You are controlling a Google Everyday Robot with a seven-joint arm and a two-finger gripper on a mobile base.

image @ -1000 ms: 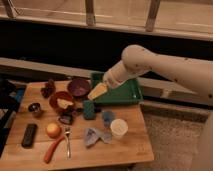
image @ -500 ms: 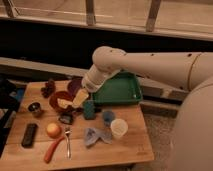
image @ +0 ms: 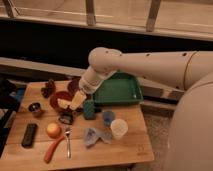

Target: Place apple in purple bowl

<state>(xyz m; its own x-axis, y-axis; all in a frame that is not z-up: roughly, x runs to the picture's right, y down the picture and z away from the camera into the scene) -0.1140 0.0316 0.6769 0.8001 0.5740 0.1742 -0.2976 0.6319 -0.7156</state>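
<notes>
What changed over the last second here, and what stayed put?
The arm swung toward the picture's left, carrying the gripper from the edge of the green tray to over the red bowl, next to the purple bowl. Nothing was taken hold of or let go. The apple stayed on the table, and the other items kept their places.

Claw (image: 77, 100) low on outstretched arm (image: 150, 62)

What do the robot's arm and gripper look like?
The arm is thick, smooth and cream-white, made of rounded tube sections with a ball-like joint and a few small dark dots along it. It narrows to a pale gripper, which is by the red bowl. No cables show.
</notes>
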